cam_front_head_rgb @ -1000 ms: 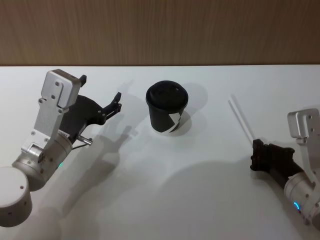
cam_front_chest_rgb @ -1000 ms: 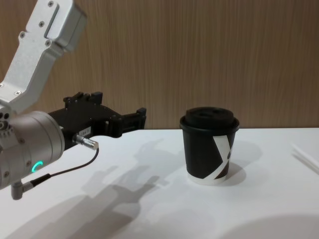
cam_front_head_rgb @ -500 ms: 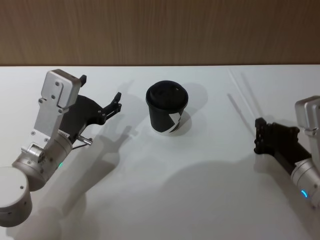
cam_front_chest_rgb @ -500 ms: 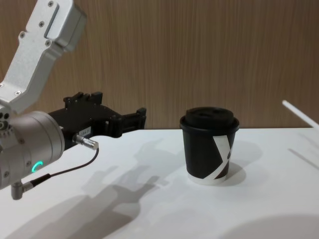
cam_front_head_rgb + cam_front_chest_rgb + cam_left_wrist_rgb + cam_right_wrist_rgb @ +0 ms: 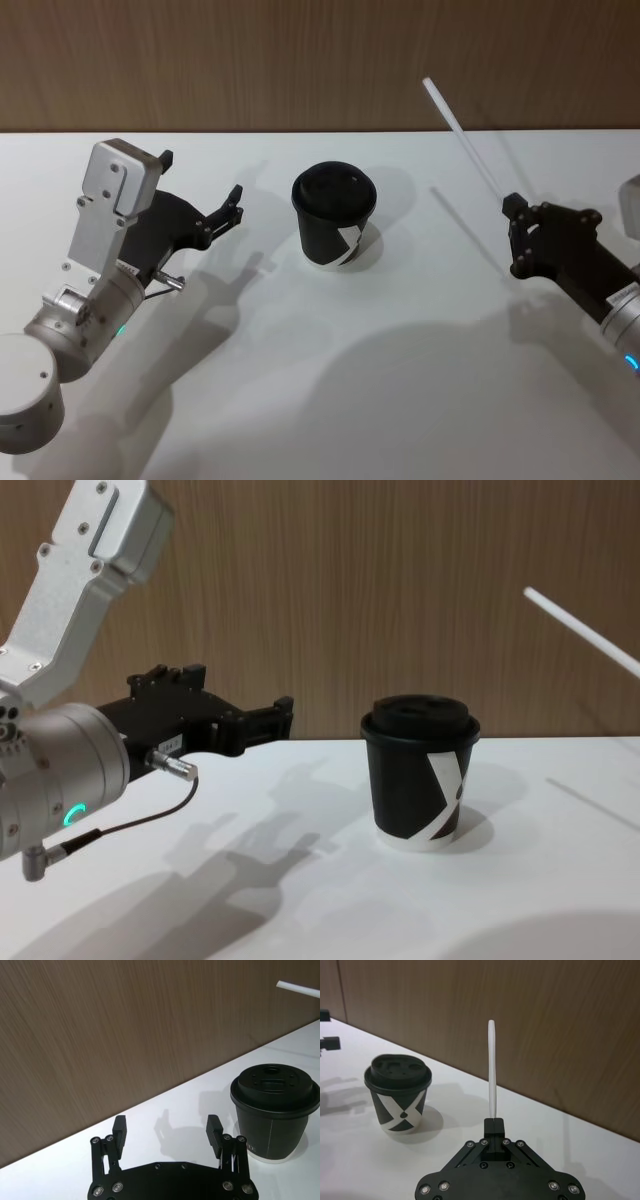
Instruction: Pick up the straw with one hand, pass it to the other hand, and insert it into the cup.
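The all-black, blocky right gripper (image 5: 493,1124) has its fingers pressed together on the lower end of the long, thin white straw (image 5: 465,140), which it holds off the white table (image 5: 320,390) on the robot's right side. From the closed fingers the straw runs straight out and up, slanting toward the brown wood-grain wall (image 5: 300,60) and a little toward the robot's left. In the chest view its free end stands higher than the cup's lid, off to the right of it. How much of the straw sticks out behind the fingers is hidden by the gripper body. The small black paper cup (image 5: 335,220), with its black domed plastic lid, white angular stripe mark and white base rim, stands upright near the middle of the table, between the two arms and well apart from the straw. The black left gripper (image 5: 167,1130), on a silver-grey cylindrical wrist with a green ring light and a thin dark cable, hovers above the table on the robot's left. Its two fingers are spread wide with nothing between them, and they point past the left of the cup without touching it.
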